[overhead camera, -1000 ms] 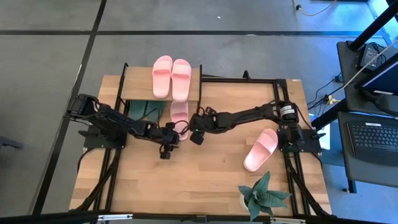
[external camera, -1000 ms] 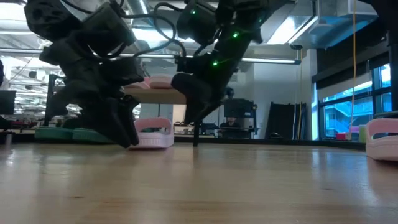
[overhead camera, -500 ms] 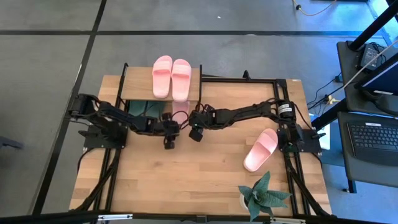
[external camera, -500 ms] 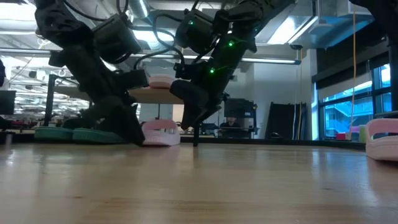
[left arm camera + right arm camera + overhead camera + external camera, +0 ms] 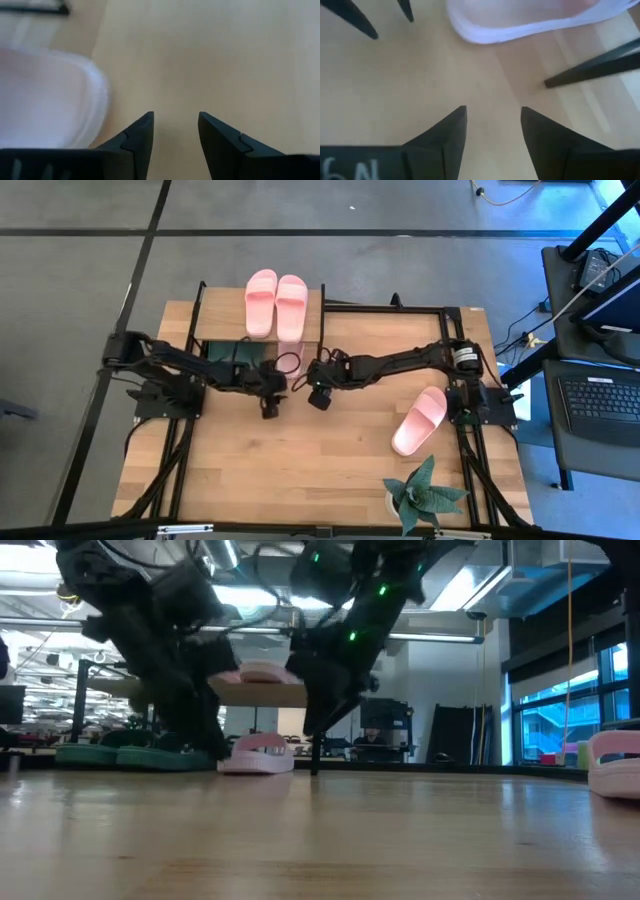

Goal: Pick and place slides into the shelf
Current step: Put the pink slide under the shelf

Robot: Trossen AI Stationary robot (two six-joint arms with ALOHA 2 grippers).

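Pink slides [image 5: 275, 303] sit as a pair on the shelf [image 5: 214, 324]; beneath it I see a third pink slide [image 5: 257, 753] mostly hidden, beside dark green ones [image 5: 120, 753]. My left pincer [image 5: 268, 394] and right pincer [image 5: 316, 388] flank that slide's heel, both parted and empty. A fourth pink slide [image 5: 420, 420] lies apart on the tabletop [image 5: 300, 470], cut off in the low view.

Grey floor [image 5: 80, 270], bright windows [image 5: 555, 710]
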